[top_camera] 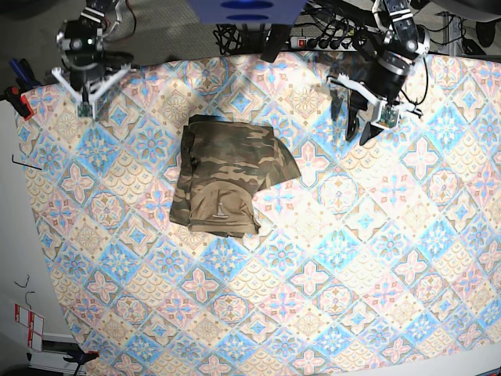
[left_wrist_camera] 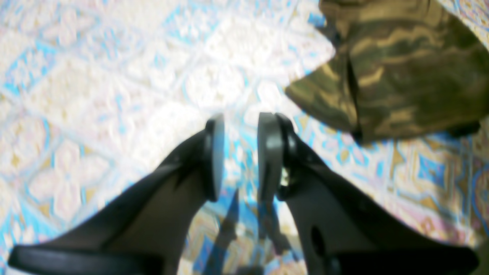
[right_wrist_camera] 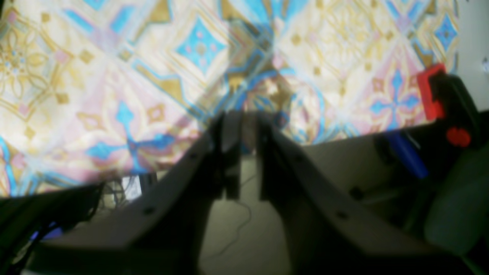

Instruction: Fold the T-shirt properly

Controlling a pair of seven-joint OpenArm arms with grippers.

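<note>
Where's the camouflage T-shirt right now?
In the base view the T-shirt lies folded on the patterned tablecloth, left of centre near the far edge, between the two arms, touching neither gripper.

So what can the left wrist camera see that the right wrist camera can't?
Only the left wrist view shows the camouflage T-shirt, off to the side of the left claw, whose jaws stand a little apart with nothing between them. Only the right wrist view shows the table's edge, a red clamp there, and the right claw, nearly shut and empty. Both show the patterned tablecloth.
</note>
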